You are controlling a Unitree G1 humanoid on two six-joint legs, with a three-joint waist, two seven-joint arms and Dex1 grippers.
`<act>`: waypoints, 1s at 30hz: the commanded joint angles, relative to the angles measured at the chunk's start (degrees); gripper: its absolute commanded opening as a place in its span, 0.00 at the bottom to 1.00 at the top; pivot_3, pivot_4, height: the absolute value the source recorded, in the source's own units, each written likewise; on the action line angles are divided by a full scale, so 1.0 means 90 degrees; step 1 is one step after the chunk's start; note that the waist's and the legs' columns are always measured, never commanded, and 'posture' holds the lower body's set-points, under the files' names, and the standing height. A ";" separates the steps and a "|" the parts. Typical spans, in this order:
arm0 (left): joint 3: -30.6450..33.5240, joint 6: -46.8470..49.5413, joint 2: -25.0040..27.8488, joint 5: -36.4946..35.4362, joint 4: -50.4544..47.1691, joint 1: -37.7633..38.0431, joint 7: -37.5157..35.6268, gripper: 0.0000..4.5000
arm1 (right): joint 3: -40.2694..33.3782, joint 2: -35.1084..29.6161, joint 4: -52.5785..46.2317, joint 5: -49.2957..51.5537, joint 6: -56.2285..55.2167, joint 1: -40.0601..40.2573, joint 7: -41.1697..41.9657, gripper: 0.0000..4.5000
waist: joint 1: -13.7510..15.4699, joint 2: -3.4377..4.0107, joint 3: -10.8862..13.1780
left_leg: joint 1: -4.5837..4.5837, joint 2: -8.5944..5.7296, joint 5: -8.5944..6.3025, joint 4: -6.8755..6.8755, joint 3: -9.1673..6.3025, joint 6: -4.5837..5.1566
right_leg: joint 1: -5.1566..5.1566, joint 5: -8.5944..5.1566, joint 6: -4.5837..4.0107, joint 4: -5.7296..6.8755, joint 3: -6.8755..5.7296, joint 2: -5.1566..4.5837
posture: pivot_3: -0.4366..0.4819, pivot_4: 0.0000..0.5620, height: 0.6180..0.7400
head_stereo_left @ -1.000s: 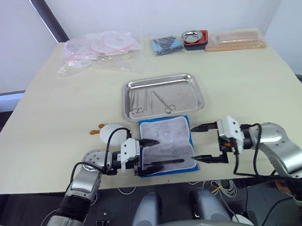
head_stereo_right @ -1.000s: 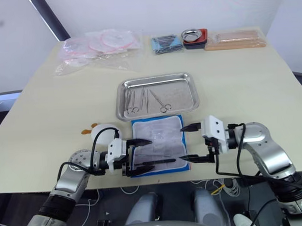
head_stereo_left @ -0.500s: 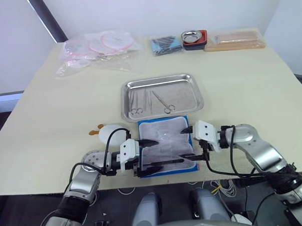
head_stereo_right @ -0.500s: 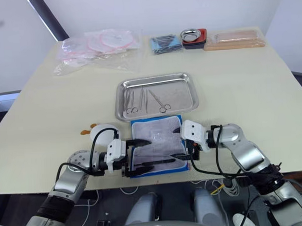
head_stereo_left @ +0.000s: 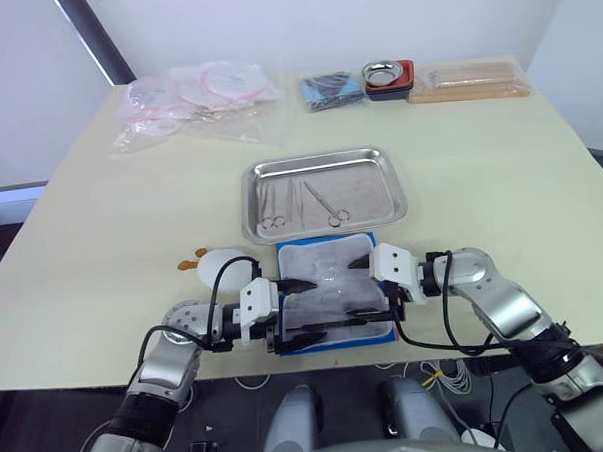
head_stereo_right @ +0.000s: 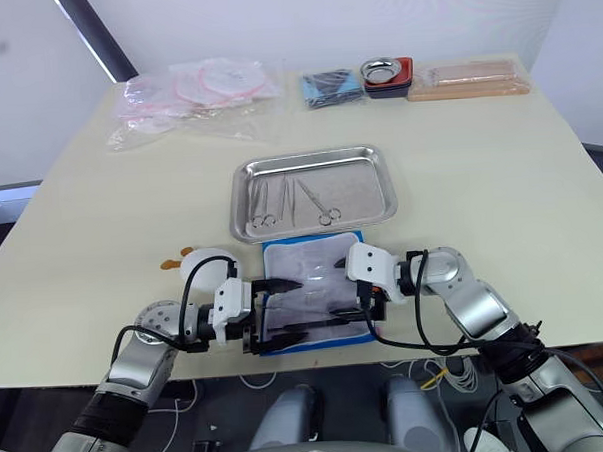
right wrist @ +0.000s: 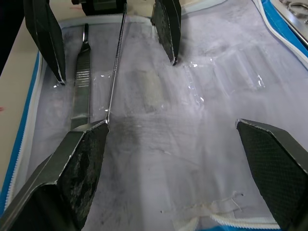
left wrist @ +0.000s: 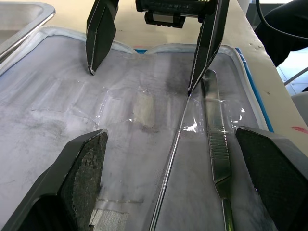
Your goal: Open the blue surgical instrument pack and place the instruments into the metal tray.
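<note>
At the near table edge the blue surgical instrument pack [head_stereo_left: 332, 293] lies opened flat, whitish lining up, just in front of the metal tray [head_stereo_left: 323, 192]. Both grippers reach over it from opposite sides, facing one another. The left gripper [head_stereo_left: 303, 312] has its fingers spread wide over the pack's left half, holding nothing. The right gripper [head_stereo_left: 366, 290] is likewise spread wide over the right half, one fingertip [left wrist: 205, 48] set down at the tip of a thin straight probe-like tool [left wrist: 172, 159] that lies on the lining; whether it presses the tool or only touches it is hard to tell. Just beside that tool rests a scalpel handle with a ribbed grip, lying along the pack's near edge under a clear pocket film.

A white object with small orange parts [head_stereo_left: 221, 263] sits on the table just left of the pack.

Inside the tray, towards its left half, lie several of the instruments [head_stereo_left: 301, 206]: ring-handled scissors or forceps, side by side.

Along the far edge of the table are clear plastic bags with pink-rimmed contents [head_stereo_left: 201, 100], a smaller blue packet [head_stereo_left: 332, 90], a small steel bowl on a red base [head_stereo_left: 388, 78] and a tan wooden box [head_stereo_left: 469, 81]
</note>
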 commanded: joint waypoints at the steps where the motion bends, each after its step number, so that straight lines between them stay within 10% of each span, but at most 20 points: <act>1: -0.0270 0.0362 0.0178 0.0451 0.0455 0.0390 0.0015 1.00 | -0.0132 0.0054 -0.0167 0.0225 -0.0042 -0.0078 0.0111 0.99 | 0.0000 0.0000 0.0000 | 0.0000 0.0000 0.0000 0.0000 0.0000 0.0000 | 0.0000 0.0000 0.0000 0.0000 0.0000 0.0000 | 0.48 0.27 1.00; 22: -0.0286 0.0401 0.0222 0.0436 0.0375 0.0456 0.0032 1.00 | 0.0206 0.0042 0.0137 -0.0286 -0.0381 0.0041 -0.0024 0.99 | -0.0002 -0.0002 -0.0001 | 0.0000 0.0000 0.0000 0.0000 -0.0001 0.0000 | 0.0000 0.0000 0.0000 0.0001 -0.0001 0.0001 | 0.48 0.27 1.00; 30: -0.0282 0.0423 0.0234 0.0430 0.0332 0.0482 0.0064 1.00 | 0.0285 -0.0153 0.0222 -0.0393 -0.0399 0.0132 0.0134 0.32 | -0.0002 -0.0010 -0.0010 | 0.0002 0.0000 0.0000 0.0000 -0.0001 0.0000 | 0.0000 0.0000 0.0000 0.0004 -0.0001 0.0001 | 0.48 0.27 1.00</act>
